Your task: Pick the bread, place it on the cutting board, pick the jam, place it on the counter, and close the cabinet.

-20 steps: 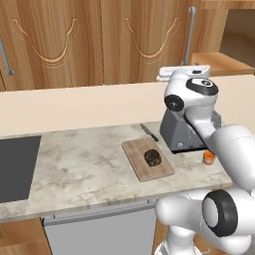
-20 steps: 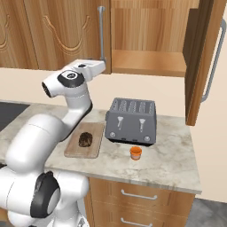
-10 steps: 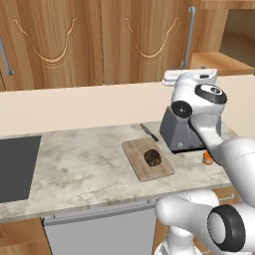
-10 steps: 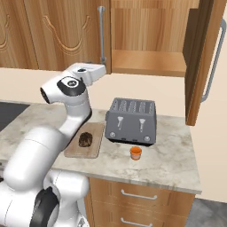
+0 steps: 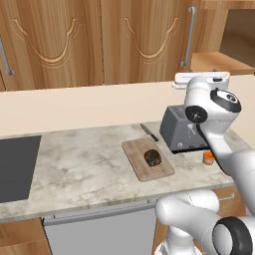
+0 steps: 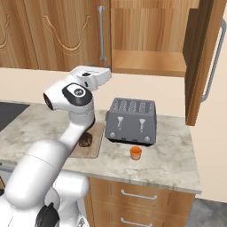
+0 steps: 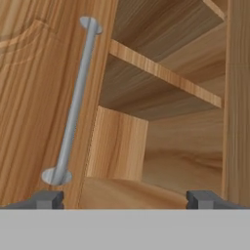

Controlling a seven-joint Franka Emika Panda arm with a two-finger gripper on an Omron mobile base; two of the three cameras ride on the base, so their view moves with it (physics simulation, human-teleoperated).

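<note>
Ahead of my empty, wide-open gripper (image 7: 125, 197), the cabinet (image 6: 148, 40) door (image 6: 207, 66) looks stiff and light; I'd push its outer face.

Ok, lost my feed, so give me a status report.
Claw open, empty, facing the open cabinet. Bread on board, jam on counter by toaster. Door wide open; nothing blocking.

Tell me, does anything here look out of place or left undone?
Only the cabinet door: it stands wide open beside the empty shelf. The bread lies on the cutting board, and the jam stands upright on the counter.
</note>
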